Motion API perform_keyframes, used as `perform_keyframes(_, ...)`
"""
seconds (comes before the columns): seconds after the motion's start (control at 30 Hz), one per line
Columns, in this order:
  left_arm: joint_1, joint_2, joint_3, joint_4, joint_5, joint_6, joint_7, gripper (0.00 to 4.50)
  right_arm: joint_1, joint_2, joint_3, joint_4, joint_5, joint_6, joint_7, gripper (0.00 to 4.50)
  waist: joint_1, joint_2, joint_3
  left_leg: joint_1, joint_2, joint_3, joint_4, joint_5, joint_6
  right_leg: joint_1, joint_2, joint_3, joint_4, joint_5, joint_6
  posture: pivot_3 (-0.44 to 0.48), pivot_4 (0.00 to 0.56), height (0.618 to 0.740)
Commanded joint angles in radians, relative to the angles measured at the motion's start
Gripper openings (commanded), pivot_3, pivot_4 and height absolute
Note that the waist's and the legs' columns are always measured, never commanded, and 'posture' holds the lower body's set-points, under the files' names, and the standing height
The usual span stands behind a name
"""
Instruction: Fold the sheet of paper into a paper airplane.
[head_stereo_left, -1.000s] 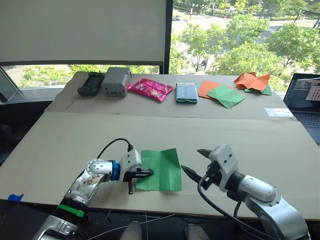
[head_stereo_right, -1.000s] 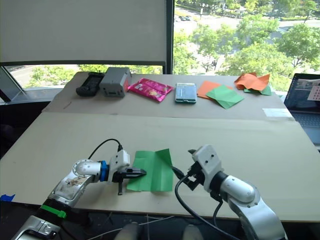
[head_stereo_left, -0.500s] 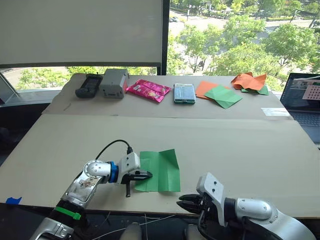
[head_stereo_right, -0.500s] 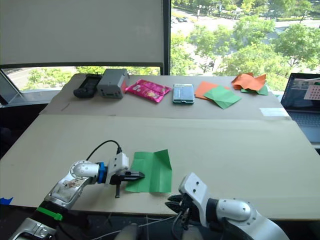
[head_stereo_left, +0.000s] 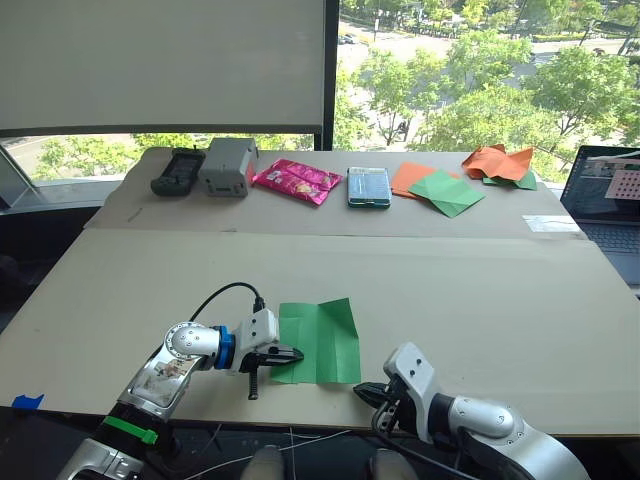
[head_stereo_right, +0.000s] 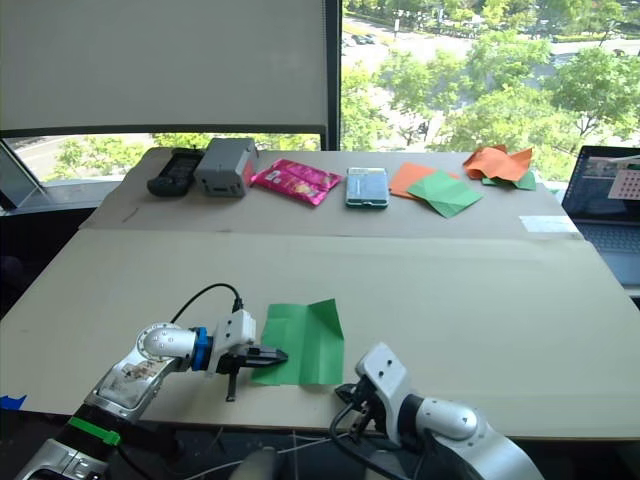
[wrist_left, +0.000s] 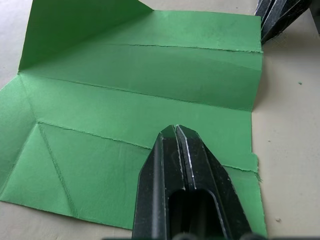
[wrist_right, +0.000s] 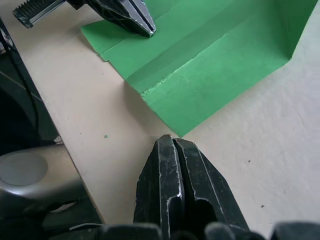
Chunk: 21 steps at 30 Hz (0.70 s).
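Near the bench (head_stereo_left: 480, 290) front edge, the sheet of paper (head_stereo_left: 320, 338) lies mostly flat and creased, one far corner lifted. Left tool (wrist_left: 176, 131) has its fingers closed, tips resting on the sheet's left part. Right tool (wrist_right: 172, 142) also closed, on bare bench just off the sheet's near right corner, not touching it.

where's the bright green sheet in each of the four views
Left eye view: sheet of paper lies low and centre on the table, between the left hand and right hand.
Right eye view: same place, low and centre.
Left wrist view: it spreads beyond that hand's shut fingers, which rest on it.
Right wrist view: it lies ahead of the right hand's shut fingertips, one corner nearest them.
Shared landmark: the straight creases running across the sheet.
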Motion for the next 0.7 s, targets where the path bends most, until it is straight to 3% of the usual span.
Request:
perform_keyframes(0.03, 0.013, 0.021, -0.035, 0.051, 0.045, 0.023, -0.020, 0.00, -0.023, 0.043, -0.017, 0.038, -0.022, -0.054, -0.029, 0.05, 0.000, 0.000, 0.000, 0.000, 0.000, 0.000, 0.000, 0.000, 0.000, 0.000, 0.000, 0.000, 0.000, 0.000, 0.000, 0.000, 0.150, 0.720)
perform_keyframes(0.7, -0.007, 0.013, -0.012, 0.049, 0.042, 0.048, 0.011, 0.00, -0.297, 0.245, 0.078, 0.215, -0.024, -0.122, 0.033, 0.05, 0.002, 0.003, -0.002, -0.001, 0.000, 0.000, 0.000, 0.000, 0.000, -0.001, 0.000, 0.000, 0.002, 0.000, 0.000, 0.000, 0.150, 0.720)
